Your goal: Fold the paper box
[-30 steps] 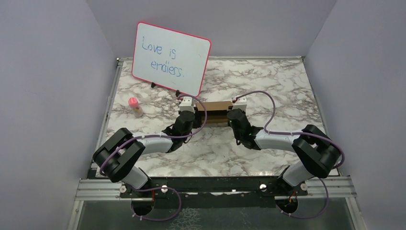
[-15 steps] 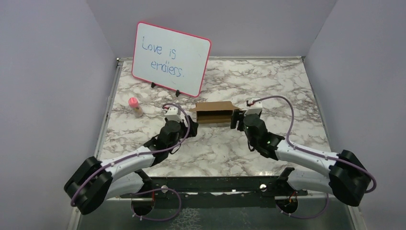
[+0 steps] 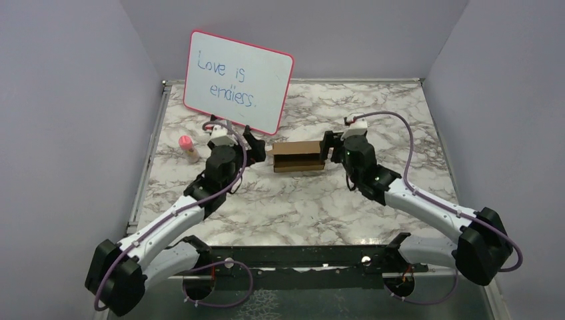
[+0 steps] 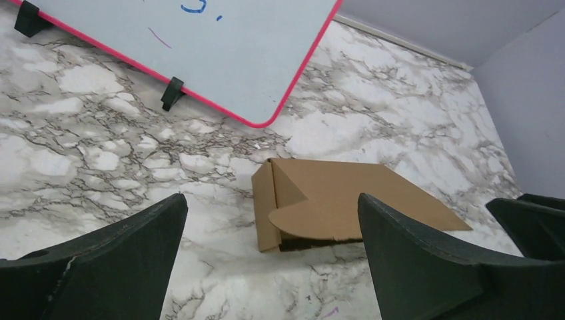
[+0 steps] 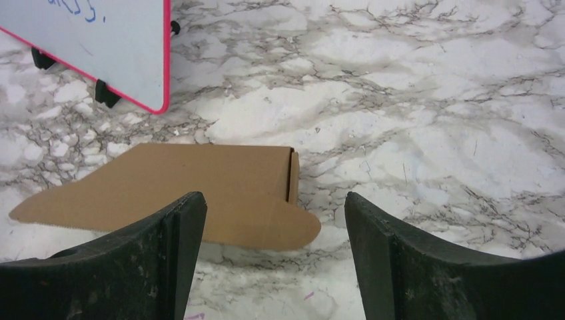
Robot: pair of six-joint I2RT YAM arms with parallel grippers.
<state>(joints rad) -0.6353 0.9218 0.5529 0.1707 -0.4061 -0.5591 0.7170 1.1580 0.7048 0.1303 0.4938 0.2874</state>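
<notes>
The paper box (image 3: 296, 157) is a small brown cardboard box lying on the marble table between my two grippers, with a rounded flap sticking out at each end. My left gripper (image 3: 256, 147) is open just off its left end and holds nothing. In the left wrist view the box (image 4: 346, 200) lies ahead of the spread left gripper (image 4: 272, 200). My right gripper (image 3: 327, 148) is open at the box's right end, close to it but not gripping. In the right wrist view the box (image 5: 200, 183) lies beyond the right gripper (image 5: 273, 197).
A pink-framed whiteboard (image 3: 238, 80) stands propped at the back left, close behind the left gripper. A small pink-capped bottle (image 3: 188, 148) stands left of the left arm. Raised rails edge the table (image 3: 400, 120), and grey walls enclose it.
Both grippers have opened and drawn away from the box's ends, the left one going left and back, the right one right. The box stays where it was.
</notes>
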